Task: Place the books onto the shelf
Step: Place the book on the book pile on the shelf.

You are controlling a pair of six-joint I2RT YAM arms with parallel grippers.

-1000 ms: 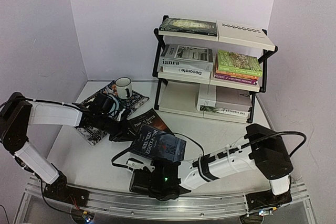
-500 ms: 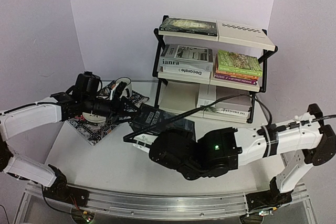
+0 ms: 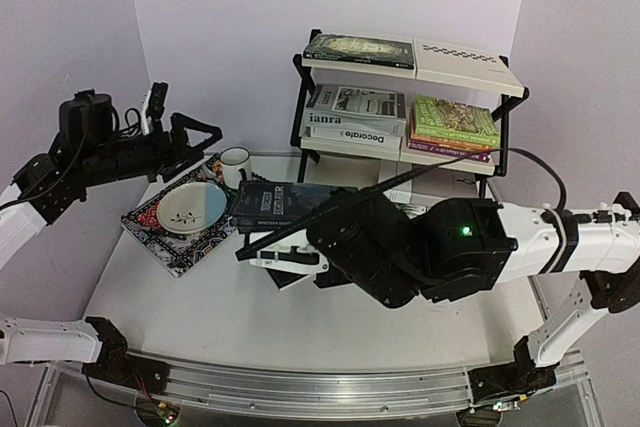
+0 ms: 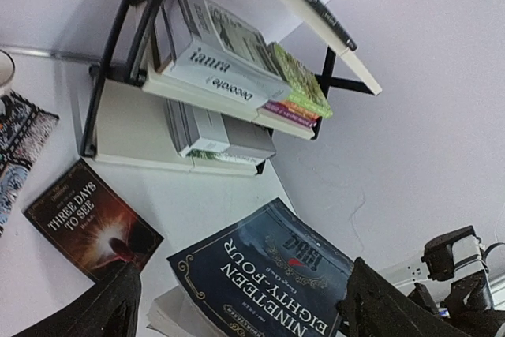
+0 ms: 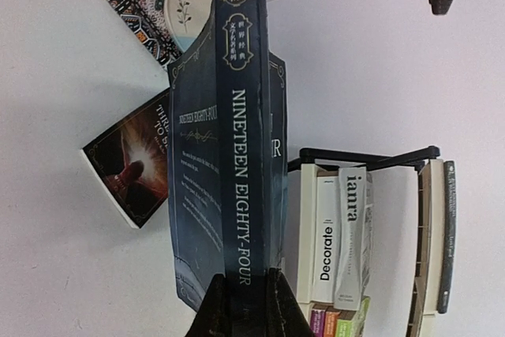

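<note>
navy Nineteen Eighty-Four book [image 3: 272, 203]: lifted, left of shelf [image 3: 465, 65] | Three Days to See book [image 4: 91, 222]: flat on surface [image 3: 200, 297] | shelf: upright, books on all three tiers

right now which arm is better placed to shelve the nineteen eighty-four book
Right: the right gripper is shut on the book, close to the shelf. The left gripper is open and empty, far left.

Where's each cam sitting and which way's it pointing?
Top external: high behind the arm bases, looking down on table and shelf; left arm and right arm show.
Left wrist: on the raised left arm, looking towards the shelf; open left gripper frames the bottom.
Right wrist: looks along the right gripper, shut on the blue book.
Shared: all three see that book and the shelf.
</note>
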